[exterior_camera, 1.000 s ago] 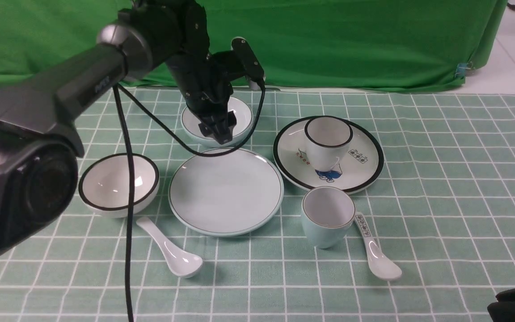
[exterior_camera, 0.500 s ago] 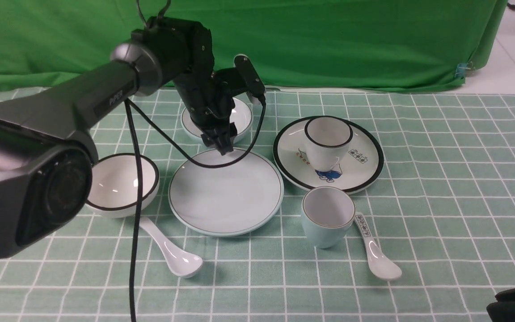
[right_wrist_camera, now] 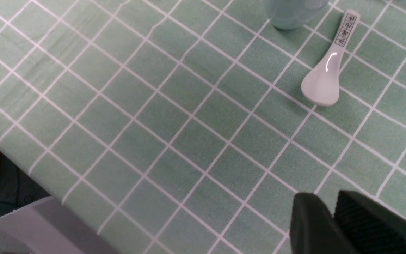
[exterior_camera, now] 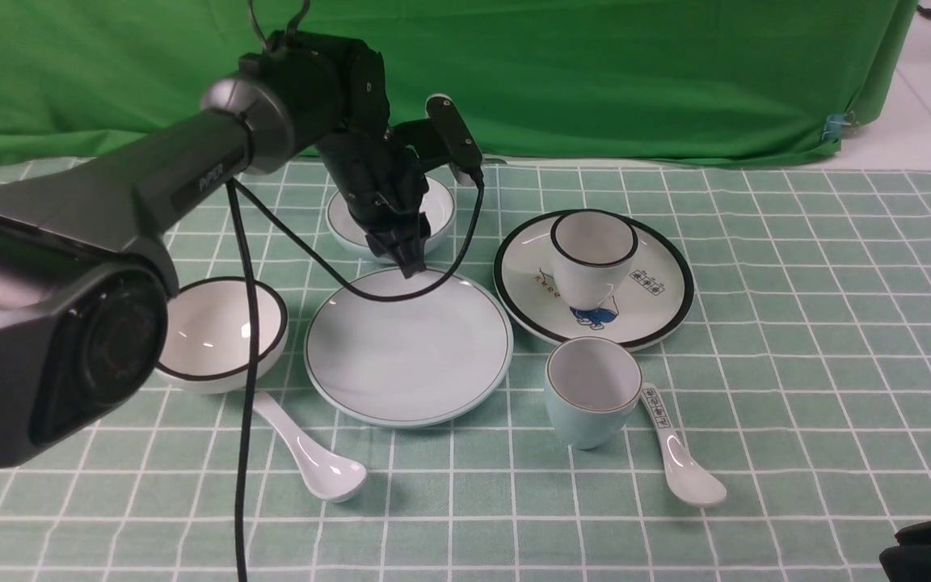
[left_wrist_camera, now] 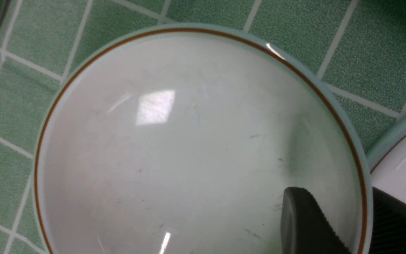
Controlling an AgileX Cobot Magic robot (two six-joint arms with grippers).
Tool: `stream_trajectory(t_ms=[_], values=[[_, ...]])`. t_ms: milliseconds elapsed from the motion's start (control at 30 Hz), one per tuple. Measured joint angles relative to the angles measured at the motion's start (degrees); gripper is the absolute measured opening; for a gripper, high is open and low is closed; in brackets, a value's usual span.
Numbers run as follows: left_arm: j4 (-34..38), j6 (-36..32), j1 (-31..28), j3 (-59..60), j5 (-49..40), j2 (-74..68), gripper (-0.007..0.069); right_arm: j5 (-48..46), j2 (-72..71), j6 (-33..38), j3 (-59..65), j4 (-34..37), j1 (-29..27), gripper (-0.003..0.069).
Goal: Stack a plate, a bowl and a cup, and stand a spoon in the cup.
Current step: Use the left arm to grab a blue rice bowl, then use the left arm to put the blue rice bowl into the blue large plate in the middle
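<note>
Step in hand — grasping the bowl [exterior_camera: 439, 212], on the tabletop [exterior_camera: 797, 404] just beyond the plate [exterior_camera: 409, 356]. Left pincer [exterior_camera: 410, 263] straddles its plate-side rim, fingers nearly together; firm clamp — cannot tell. Next: lift level, centre over the plate.

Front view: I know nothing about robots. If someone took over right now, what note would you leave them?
Left claw: straddling the bowl's rim by the plate, one finger inside; clamped or not, unclear.
Right claw: shut, empty.
Plate centre; bowl just behind it; cup to its right; spoon front left, lying flat.
Done: nothing stacked on the centre plate.
Left: bowl onto plate, cup into bowl, spoon into cup.
</note>
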State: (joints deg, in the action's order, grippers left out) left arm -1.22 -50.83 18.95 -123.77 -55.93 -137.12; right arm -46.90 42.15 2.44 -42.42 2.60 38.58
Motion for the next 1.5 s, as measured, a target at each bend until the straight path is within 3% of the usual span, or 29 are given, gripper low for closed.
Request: stream_trajectory(t_ms=[200, 400, 667, 833, 1100, 1200, 1500], values=[[0.4, 0.0, 0.0, 0.0, 0.0, 0.0, 0.0165, 0.0, 0.0, 0.0, 0.0, 0.0, 0.0, 0.0143], [1.2, 0.0, 0.0, 0.0, -1.2, -0.2, 0.0027, 0.0, 0.0, 0.2, 0.0, 0.0, 0.0, 0.0143], [0.6, 4.3, 0.2, 0.1, -4.2, 2.7, 0.0024, 0.3, 0.0, 1.7, 0.0, 0.0, 0.0, 0.0143], [0.3, 9.6, 1.8, 0.9, -11.6, 10.0, 0.0024, 0.7, 0.0, 2.9, 0.0, -0.7, 0.0, 0.0143], [-2.7, 16.8, 10.2, 21.8, -12.7, 23.9, 0.0024, 1.6, 0.0, 3.0, 0.0, -1.7, 0.0, 0.0143], [-6.2, 18.1, 14.5, 32.0, -6.9, 26.5, 0.0026, 2.4, 0.0, 3.0, 0.0, -2.1, 0.0, 0.0143], [-7.7, 18.4, 16.4, 37.4, 1.0, 25.7, 0.0027, 2.6, 0.0, 3.0, 0.0, -2.1, 0.0, 0.0143]])
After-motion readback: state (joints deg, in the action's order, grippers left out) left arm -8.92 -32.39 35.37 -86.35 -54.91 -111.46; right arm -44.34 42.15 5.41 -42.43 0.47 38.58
